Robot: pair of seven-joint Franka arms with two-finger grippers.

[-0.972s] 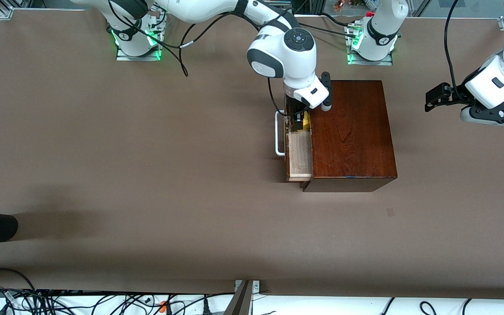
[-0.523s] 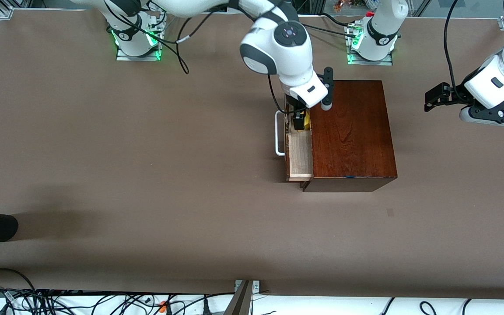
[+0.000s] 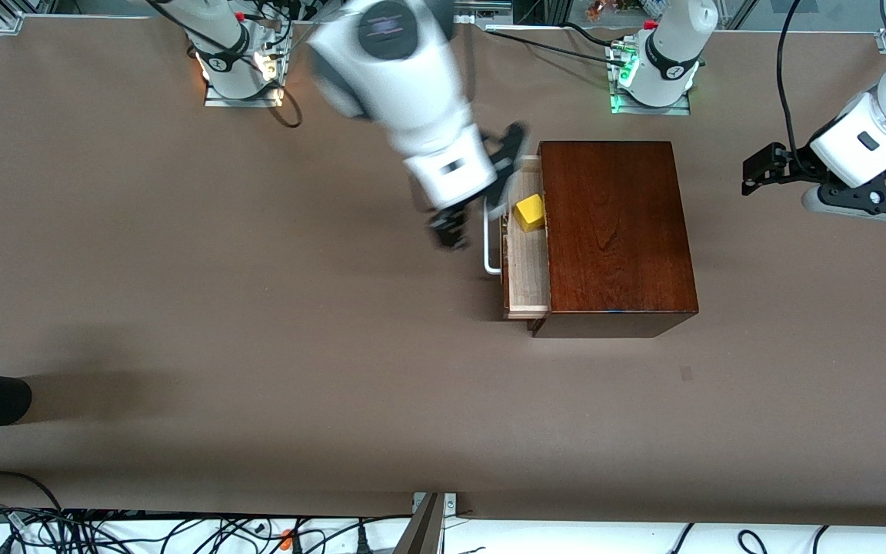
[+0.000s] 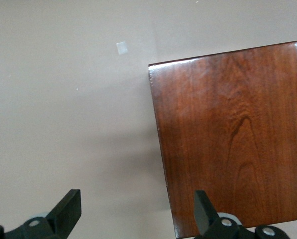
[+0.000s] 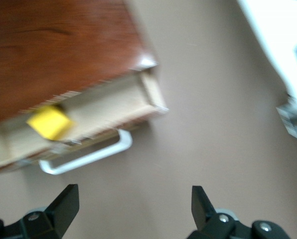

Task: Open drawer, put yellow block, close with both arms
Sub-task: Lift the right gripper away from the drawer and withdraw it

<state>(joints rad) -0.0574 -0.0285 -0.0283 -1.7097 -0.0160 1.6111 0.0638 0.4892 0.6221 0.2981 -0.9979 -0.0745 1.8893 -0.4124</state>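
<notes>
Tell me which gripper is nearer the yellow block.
Right. The right gripper hangs open just outside the drawer's handle, beside the yellow block; the left gripper waits open past the wooden box.

The bench (image 3: 181, 308) was a uniform matte brown; the wooden box (image 3: 612, 231) was dark reddish-brown with visible grain; the drawer (image 3: 526, 269) showed a pale light-wood interior and a white handle (image 3: 489, 246); the yellow block (image 3: 530, 212) was bright yellow; both arms were white with black joint bands; the left pincer (image 3: 754, 173) and right pincer (image 3: 449, 229) were black.
</notes>
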